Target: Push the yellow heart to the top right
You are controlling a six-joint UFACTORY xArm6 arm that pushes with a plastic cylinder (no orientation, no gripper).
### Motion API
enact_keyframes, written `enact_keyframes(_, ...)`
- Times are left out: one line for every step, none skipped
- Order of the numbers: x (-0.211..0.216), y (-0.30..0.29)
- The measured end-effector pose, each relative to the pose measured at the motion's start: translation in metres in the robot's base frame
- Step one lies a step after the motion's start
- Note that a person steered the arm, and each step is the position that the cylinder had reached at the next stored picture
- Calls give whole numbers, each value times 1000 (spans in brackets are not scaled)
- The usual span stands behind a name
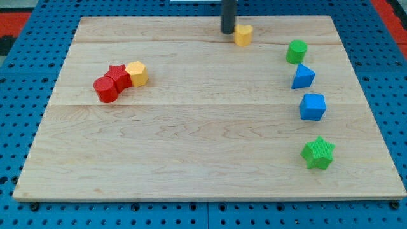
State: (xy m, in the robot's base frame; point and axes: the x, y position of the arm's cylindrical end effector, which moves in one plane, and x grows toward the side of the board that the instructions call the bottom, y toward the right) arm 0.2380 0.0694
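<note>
no pincer here, just rod. my tip (227, 32) touching yellow heart (243, 35) on heart's left, near board (191, 159) top edge. green cylinder (296, 51) right of heart, slightly lower, well apart.

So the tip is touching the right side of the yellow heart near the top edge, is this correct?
Not quite. The camera view shows my tip at the left side of the yellow heart, not the right. The heart is indeed near the top edge.
</note>
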Motion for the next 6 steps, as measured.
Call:
enact_keyframes(2,13)
enact_keyframes(17,-30)
enact_keyframes(28,20)
enact_keyframes(28,57)
enact_keyframes(23,63)
enact_keyframes(22,85)
